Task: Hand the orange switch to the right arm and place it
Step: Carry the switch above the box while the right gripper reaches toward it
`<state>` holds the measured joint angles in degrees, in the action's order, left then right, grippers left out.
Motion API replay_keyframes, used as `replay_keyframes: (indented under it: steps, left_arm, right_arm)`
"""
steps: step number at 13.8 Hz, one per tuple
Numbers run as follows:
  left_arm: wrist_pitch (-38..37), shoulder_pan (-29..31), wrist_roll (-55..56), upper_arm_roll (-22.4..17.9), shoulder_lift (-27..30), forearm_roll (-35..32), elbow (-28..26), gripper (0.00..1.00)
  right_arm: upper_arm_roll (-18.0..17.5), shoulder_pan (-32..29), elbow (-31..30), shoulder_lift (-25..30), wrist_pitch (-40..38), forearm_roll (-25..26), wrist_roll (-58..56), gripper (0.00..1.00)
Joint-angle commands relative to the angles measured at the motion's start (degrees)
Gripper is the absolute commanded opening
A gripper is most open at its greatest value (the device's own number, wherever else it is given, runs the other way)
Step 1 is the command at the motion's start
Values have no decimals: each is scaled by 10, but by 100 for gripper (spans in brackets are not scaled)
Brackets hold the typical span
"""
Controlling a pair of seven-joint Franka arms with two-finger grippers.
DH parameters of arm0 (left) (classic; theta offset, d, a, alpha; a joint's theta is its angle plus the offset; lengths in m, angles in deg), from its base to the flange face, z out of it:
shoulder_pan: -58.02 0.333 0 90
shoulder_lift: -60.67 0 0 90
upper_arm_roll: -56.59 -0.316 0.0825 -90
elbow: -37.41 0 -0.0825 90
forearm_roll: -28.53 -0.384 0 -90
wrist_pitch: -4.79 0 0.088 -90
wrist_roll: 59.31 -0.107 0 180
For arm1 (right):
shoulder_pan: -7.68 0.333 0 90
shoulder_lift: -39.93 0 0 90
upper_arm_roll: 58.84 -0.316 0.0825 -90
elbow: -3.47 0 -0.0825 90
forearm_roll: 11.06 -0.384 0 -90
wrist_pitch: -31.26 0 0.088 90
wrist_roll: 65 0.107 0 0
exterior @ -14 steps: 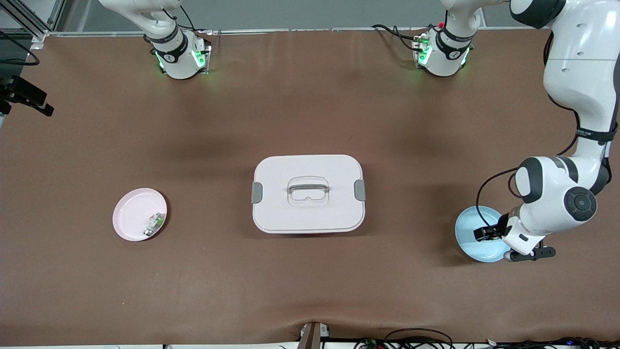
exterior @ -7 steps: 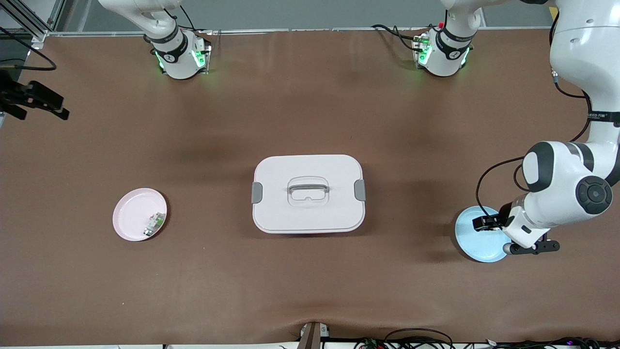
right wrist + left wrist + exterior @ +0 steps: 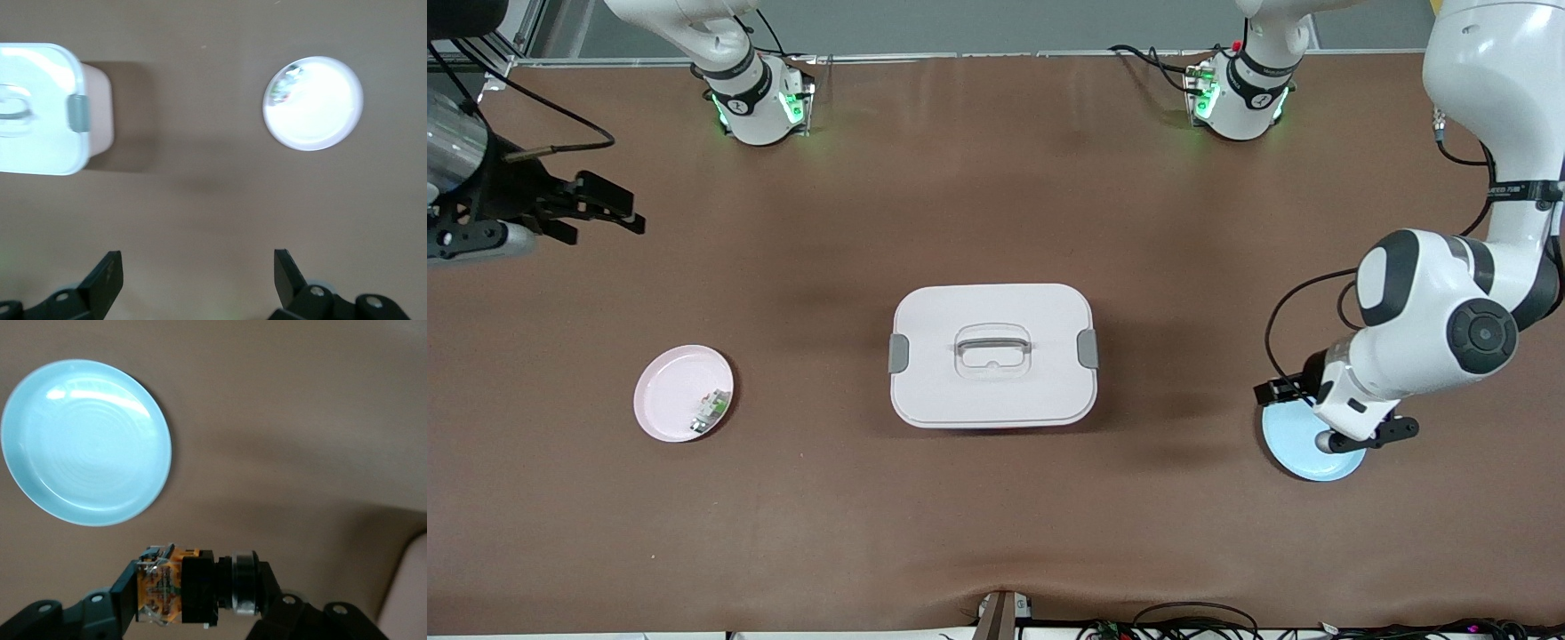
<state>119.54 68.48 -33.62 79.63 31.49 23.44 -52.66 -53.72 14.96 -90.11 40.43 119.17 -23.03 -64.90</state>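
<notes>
The orange switch (image 3: 179,587), a stubby black cylinder with an orange-marked body, lies crosswise between the fingers of my left gripper (image 3: 197,590). That gripper is shut on it. In the front view the left gripper (image 3: 1273,389) hangs over the rim of the light blue plate (image 3: 1303,460), on the side toward the white box. The blue plate (image 3: 85,443) holds nothing. My right gripper (image 3: 615,210) is open with nothing between its fingers and hangs over bare table at the right arm's end. In the right wrist view the right gripper (image 3: 198,273) shows only brown table between its fingers.
A white lidded box (image 3: 992,356) with grey clips stands mid-table; it also shows as the box (image 3: 40,107) in the right wrist view. A pink plate (image 3: 669,387) with a small green-and-white part (image 3: 709,411) lies nearer the front camera than the right gripper.
The left gripper has lifted off the blue plate with the switch and shifted toward the box. The right gripper has come in from the table's end toward the middle.
</notes>
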Motion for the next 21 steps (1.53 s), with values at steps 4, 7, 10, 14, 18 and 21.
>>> replay_keyframes:
  steps: [4, 7, 10, 14, 18, 21]
  left_arm:
    - [-21, 4, 136, 58, 31, 91, -5, 0]
    - [-22, 2, 233, 106, 31, 105, 5, 0]
    - [-22, 0, 338, 150, 30, 128, 23, 0]
    - [-22, -3, 496, 202, 25, 155, 38, 0]
    - [-20, -47, 652, 206, 10, 168, 51, 0]
    - [-19, -71, 735, 206, -19, 173, 74, 0]
  right_arm:
    - [3, 53, 7, -23, 17, -54, 110, 100]
    - [3, 85, -11, -25, 50, -99, 166, 100]
    - [3, 89, -35, -24, 80, -185, 205, 100]
    - [3, 145, -96, -16, 198, -249, 229, 100]
    - [3, 192, -130, 4, 308, -313, 257, 100]
    - [3, 244, -130, -1, 399, -343, 287, 100]
